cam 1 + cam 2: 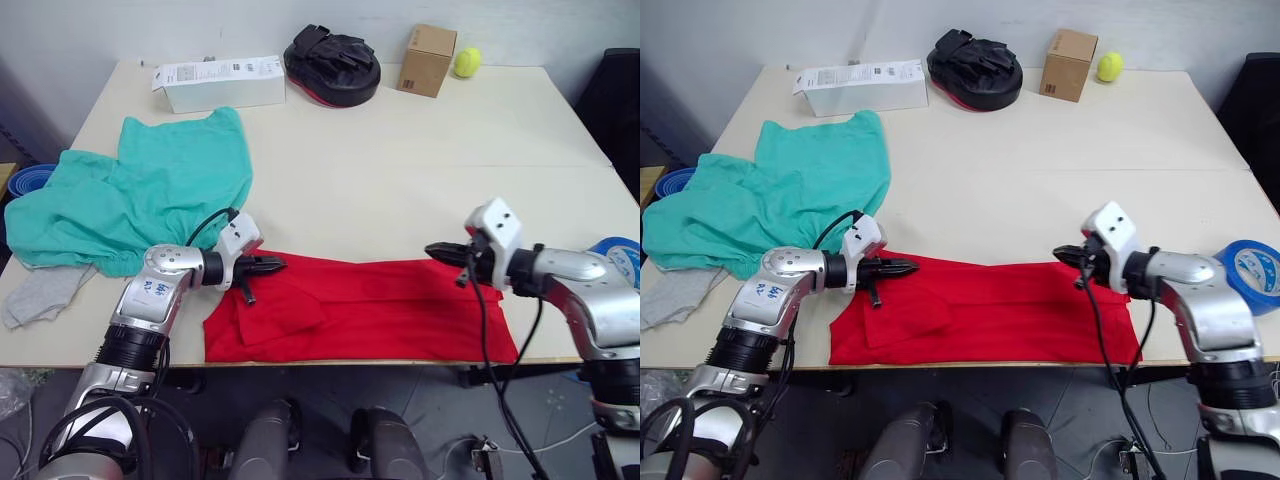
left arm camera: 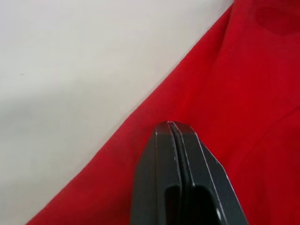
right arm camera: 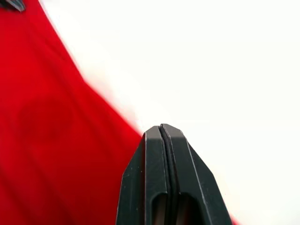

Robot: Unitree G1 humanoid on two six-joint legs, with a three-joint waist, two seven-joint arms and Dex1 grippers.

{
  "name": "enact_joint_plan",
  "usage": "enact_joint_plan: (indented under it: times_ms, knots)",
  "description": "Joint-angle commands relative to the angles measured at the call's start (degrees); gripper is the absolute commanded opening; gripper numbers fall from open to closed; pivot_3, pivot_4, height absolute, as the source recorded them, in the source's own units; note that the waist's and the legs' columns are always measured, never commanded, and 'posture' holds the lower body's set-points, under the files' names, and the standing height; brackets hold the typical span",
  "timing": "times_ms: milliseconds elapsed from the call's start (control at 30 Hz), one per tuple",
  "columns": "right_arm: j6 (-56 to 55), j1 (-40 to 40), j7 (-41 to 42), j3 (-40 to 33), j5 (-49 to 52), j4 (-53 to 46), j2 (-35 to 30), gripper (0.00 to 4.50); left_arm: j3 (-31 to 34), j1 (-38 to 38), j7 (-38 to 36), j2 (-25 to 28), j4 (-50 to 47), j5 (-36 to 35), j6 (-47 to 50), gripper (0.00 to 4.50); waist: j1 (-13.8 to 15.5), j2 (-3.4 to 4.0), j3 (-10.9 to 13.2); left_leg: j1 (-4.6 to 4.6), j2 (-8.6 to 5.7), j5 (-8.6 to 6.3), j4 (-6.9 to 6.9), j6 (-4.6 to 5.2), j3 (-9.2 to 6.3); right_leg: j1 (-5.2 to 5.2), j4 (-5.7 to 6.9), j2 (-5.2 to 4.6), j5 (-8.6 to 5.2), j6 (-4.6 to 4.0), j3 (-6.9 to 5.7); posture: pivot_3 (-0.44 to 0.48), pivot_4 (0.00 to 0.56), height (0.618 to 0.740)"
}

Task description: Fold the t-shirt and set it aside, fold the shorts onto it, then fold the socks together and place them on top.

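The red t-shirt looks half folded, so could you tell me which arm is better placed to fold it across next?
Probably the left: the left gripper, shut, sits at the bunched end of the t-shirt, while the right gripper, also shut, is over the flatter end.

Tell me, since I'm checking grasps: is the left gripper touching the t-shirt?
Cannot tell. In the left wrist view the left gripper, shut, lies over the t-shirt's edge, but no pinched cloth shows.

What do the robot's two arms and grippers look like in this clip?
Both arms are silver-grey metal with black ribbed cuffs and loose black cables. Each wrist carries a white block. The left gripper and right gripper have tapered black fingers. The left forearm bears blue handwritten marks.
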Motion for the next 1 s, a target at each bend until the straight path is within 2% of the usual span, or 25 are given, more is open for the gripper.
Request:
enact_joint_plan:
  times_ms: [33, 233, 433, 633, 800, 1000]
  knots:
    - [-0.8, -0.4, -2.9, 2.7, -3.7, 2.9, 1.0, 0.00, 0.3, -1.0, 1.0, -0.8, -0.9, 0.0, 0.2, 0.03, 0.0, 0.00, 0.0, -0.01, -0.02, 0.00, -0.04, 0.01, 0.00, -0.02, 0.01, -0.01, 0.01, 0.01, -0.04, 0.000, 0.150, 0.740]
    - [-4.7, 3.1, -3.9, 1.8, -7.0, 6.8, -1.9, 0.00, 0.4, -1.3, 2.2, -1.0, 0.2, 0.5, -0.1, 0.03, -0.1, 0.00, 0.0, -0.02, -0.03, 0.13, -0.08, 0.22, 0.01, 0.02, -0.04, 0.01, 0.01, 0.03, -0.16, 0.000, 0.150, 0.740]
    - [-10.2, 7.7, -4.6, -4.5, -8.4, 13.2, -7.7, 0.00, 0.7, -0.2, 2.0, -0.2, 1.0, 0.8, -1.2, 0.03, 0.6, -0.01, 0.0, 0.03, -0.03, 0.08, -0.08, 0.08, 0.05, 0.21, -0.43, 0.01, 0.01, 0.03, -0.15, 0.000, 0.150, 0.740]
    - [-13.3, 8.1, -4.0, -7.8, -8.5, 18.3, -10.4, 0.00, 1.1, 0.2, 2.3, 0.3, 1.4, 0.8, -1.8, 0.03, 0.7, -0.01, 0.0, 0.03, -0.03, 0.09, -0.09, 0.08, 0.10, 0.22, -0.49, 0.01, 0.02, 0.03, -0.11, 0.000, 0.150, 0.740]
    - [-12.6, 6.0, 1.3, -12.2, -0.5, 12.7, -9.4, 0.00, 3.4, -0.3, 3.0, 0.2, 0.3, -0.9, -0.8, 0.03, 0.7, 0.07, 0.0, 0.02, -0.03, 0.10, -0.10, 0.08, 0.11, 0.20, -0.48, 0.01, 0.02, 0.03, -0.11, 0.000, 0.150, 0.740]
    - [-10.2, 4.7, 5.9, -13.5, 3.9, 6.2, -11.6, 0.00, 6.4, -0.4, 2.2, 0.9, -4.1, -3.8, 1.4, 0.03, 0.3, 0.10, 0.1, 0.00, -0.02, 0.14, -0.22, 0.13, 0.12, 0.13, -0.48, 0.02, 0.02, 0.03, -0.15, 0.000, 0.150, 0.740]
